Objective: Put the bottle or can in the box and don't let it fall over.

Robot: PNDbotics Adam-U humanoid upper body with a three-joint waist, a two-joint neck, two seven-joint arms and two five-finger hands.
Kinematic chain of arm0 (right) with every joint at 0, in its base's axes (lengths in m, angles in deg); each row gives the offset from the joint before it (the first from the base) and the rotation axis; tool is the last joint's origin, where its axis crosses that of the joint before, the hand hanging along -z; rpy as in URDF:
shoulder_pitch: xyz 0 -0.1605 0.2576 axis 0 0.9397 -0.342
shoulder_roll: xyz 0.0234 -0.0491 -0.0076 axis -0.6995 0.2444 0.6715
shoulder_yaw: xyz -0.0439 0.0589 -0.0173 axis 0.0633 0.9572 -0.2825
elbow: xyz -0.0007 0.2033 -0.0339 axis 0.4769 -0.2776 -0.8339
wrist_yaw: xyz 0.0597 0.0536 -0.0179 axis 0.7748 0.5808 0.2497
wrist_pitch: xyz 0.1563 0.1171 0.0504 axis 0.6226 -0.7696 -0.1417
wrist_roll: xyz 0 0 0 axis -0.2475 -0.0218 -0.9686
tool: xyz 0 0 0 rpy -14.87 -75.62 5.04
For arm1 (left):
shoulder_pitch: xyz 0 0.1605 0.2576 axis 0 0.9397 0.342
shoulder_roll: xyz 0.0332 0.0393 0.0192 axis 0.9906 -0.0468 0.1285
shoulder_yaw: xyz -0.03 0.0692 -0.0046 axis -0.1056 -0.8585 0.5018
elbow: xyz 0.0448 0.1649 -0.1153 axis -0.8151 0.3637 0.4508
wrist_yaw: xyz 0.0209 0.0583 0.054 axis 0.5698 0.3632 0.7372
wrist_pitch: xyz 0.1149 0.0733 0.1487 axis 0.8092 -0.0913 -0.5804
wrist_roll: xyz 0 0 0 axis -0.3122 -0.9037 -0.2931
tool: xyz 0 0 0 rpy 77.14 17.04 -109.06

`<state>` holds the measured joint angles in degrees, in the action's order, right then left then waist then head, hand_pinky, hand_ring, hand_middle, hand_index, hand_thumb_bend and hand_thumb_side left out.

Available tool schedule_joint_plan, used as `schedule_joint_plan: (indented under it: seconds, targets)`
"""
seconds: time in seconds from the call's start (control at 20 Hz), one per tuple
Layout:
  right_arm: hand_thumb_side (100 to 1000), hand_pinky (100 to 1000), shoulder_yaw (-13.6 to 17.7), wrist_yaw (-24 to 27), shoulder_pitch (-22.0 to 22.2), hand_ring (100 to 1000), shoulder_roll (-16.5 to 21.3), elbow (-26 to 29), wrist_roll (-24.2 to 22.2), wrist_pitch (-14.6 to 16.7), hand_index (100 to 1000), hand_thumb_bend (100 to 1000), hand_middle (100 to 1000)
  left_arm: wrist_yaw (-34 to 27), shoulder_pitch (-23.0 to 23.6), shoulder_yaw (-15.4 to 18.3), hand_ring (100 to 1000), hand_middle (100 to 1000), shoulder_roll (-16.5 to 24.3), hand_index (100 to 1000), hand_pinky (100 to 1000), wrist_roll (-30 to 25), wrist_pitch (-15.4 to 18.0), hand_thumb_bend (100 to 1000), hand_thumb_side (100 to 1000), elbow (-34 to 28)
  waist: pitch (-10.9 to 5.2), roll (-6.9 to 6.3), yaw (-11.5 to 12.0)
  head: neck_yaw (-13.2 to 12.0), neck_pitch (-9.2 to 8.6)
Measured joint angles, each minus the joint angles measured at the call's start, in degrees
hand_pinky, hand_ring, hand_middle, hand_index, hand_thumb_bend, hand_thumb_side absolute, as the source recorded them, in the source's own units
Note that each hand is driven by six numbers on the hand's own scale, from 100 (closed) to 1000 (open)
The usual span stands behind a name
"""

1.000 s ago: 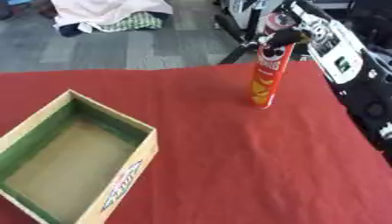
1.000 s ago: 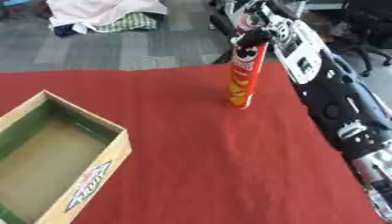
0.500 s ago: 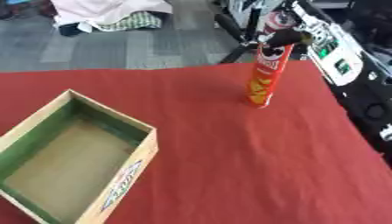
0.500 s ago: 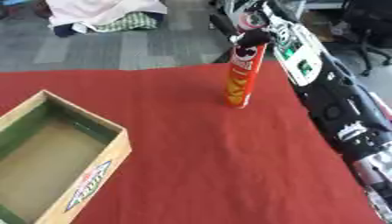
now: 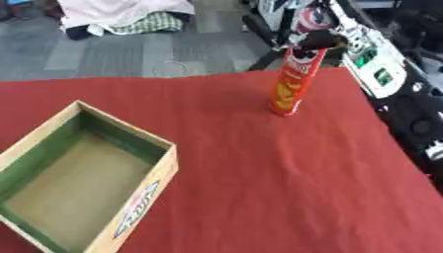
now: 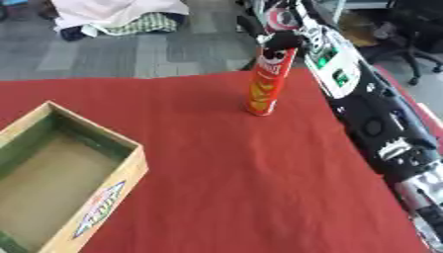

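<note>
Nearest, an open-topped wooden box with green inner walls point(image 5: 82, 173) waits empty on the red-clothed table point(image 5: 286, 188), well apart from the tall red cylindrical can point(image 5: 292, 81), gripped at its top by the right robot hand point(image 5: 318, 40), probably to keep it upright.

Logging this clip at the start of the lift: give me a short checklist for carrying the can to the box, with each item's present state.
1. Right hand curled over the top of the can: ok.
2. Can upright: not ok, it tilts a little.
3. Can's base off the red cloth: ok.
4. Box open and empty: ok.
5. Cloth between can and box bare: ok.
6. Left hand out of the way: cannot tell, not in view.
</note>
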<state>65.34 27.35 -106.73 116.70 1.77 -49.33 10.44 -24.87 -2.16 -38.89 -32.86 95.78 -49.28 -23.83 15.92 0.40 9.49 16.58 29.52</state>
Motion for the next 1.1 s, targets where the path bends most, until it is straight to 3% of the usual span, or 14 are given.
schedule_joint_plan:
  seconds: [0.6,1.1]
  targets:
    - [100,100,-0.5,-0.03,-3.55,334,0.04,4.37,-4.51,-2.51,200,100,200,0.01,0.11,0.01,844,827,0.01,683,844,0.0,0.0,577,428,0.0,-0.65,0.13,-0.32,0.0,0.8]
    - [100,100,-4.72,3.99,-6.14,340,-0.95,18.12,-9.97,-8.25,204,100,206,0.15,0.11,0.01,843,826,0.14,685,845,-0.04,-0.03,580,427,0.0,-2.1,0.48,-0.5,0.17,2.5]
